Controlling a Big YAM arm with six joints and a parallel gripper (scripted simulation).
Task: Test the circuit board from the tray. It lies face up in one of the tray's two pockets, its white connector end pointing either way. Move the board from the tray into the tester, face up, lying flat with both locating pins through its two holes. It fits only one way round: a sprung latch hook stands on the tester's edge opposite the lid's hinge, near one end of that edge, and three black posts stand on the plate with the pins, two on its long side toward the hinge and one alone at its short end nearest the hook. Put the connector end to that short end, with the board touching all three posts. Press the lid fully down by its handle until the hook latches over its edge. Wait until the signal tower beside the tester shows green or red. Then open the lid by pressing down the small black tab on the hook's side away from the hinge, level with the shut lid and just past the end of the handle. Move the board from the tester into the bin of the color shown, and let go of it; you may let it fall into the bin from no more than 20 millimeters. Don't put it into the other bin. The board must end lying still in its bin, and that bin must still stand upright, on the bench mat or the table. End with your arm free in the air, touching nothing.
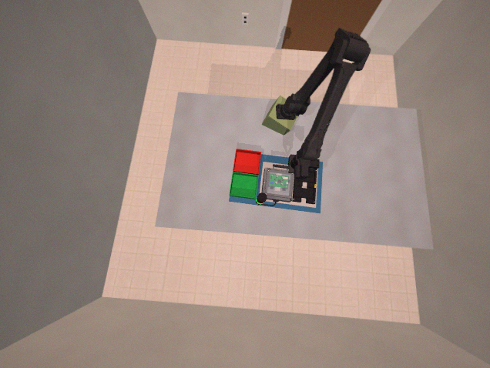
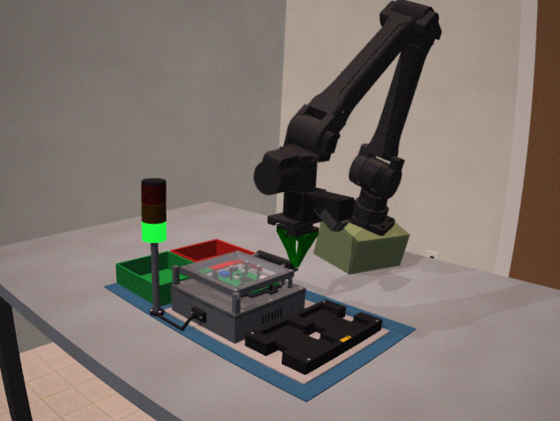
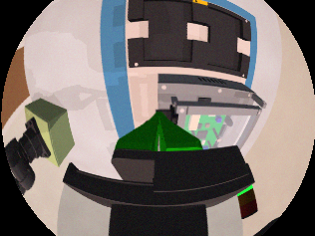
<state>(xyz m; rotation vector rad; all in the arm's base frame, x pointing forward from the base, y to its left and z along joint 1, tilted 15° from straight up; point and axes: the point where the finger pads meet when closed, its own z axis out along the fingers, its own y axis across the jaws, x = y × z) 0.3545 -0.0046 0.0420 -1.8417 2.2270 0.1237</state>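
Observation:
The grey tester (image 2: 235,316) (image 1: 279,198) stands on the mat with its clear lid (image 2: 235,267) (image 3: 205,89) lying down flat. The green circuit board (image 2: 224,273) (image 1: 278,182) (image 3: 210,125) shows through the lid, inside the tester. My gripper (image 2: 295,264) (image 3: 158,116) is shut and empty, its green fingers pointing straight down. The tip is at the lid's far right corner, by the small black latch parts; I cannot tell whether it touches them. The signal tower (image 2: 153,231) (image 1: 261,199) beside the tester shows green. The black tray (image 2: 316,335) (image 1: 304,189) (image 3: 188,33) has both pockets empty.
The green bin (image 2: 136,271) (image 1: 243,185) and the red bin (image 2: 203,247) (image 1: 246,160) stand side by side to the left of the tester, both empty. Everything sits on a blue-edged mat (image 2: 401,331). The arm's olive base block (image 2: 362,253) (image 1: 276,120) (image 3: 49,128) stands behind.

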